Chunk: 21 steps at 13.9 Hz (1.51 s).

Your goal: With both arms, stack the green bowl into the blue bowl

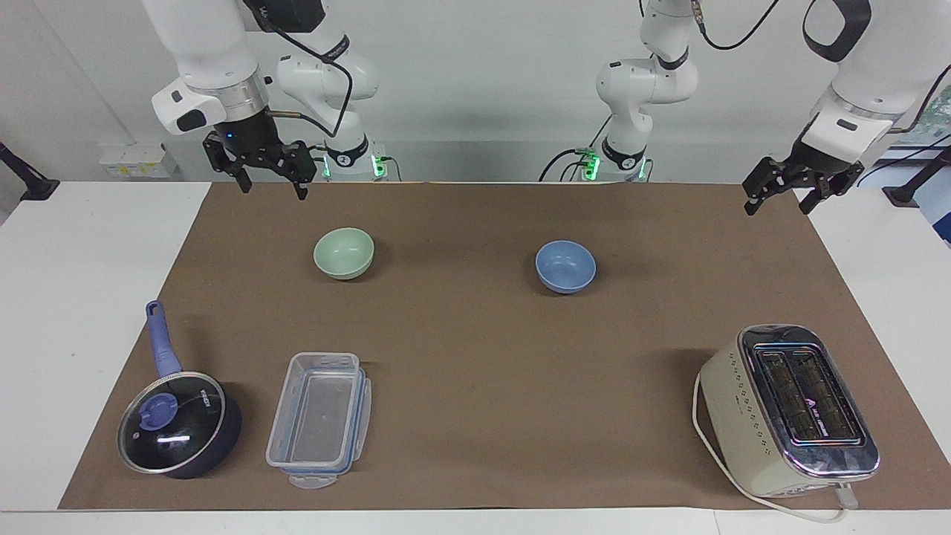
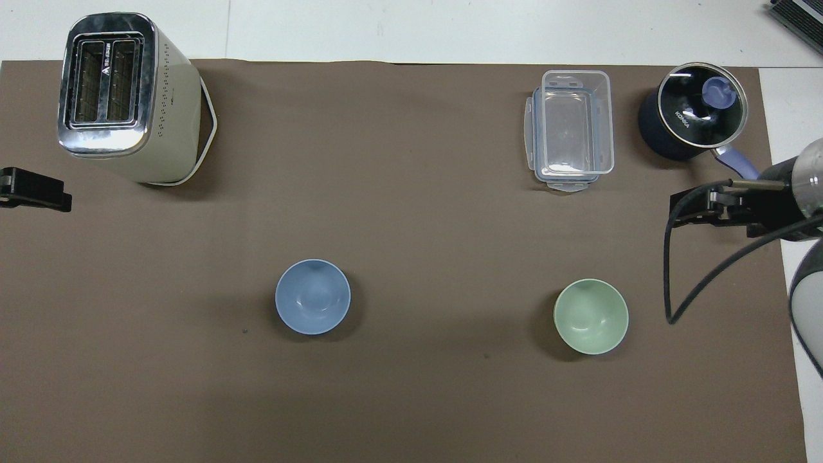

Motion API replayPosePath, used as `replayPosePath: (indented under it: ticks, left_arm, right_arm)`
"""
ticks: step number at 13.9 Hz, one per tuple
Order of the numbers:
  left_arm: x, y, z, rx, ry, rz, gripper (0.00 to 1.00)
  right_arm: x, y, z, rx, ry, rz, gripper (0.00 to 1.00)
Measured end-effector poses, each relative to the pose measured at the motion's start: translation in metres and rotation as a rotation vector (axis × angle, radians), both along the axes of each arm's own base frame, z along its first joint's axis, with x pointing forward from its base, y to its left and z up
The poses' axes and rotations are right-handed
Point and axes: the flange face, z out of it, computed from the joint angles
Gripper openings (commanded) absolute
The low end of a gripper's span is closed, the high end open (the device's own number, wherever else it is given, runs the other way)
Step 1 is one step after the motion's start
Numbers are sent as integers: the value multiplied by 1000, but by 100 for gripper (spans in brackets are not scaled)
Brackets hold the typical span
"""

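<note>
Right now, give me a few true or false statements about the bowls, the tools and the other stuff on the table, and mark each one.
1. The green bowl sits inside the blue bowl. False: they stand apart on the brown mat.
2. Both bowls are upright and empty. True.
3. The right tool holds the green bowl. False: it hangs open above the mat's edge, holding nothing.
4. The left tool is open and empty. True.
5. The pot has its lid on. True.
6. The toaster stands beside the clear container. False: the toaster is at the left arm's end, the container beside the pot.
</note>
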Motion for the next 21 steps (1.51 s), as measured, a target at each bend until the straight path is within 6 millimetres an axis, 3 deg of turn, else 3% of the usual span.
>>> replayPosePath:
  ticks: [12,21]
  left_arm:
    - [-5,-6,-8,0,29,14,100]
    - [-18,-62,-26,4,56,57,100]
  right_arm:
    - [0,-5,0,0,0,-9,100]
    - [0,-5,0,0,0,-10,100]
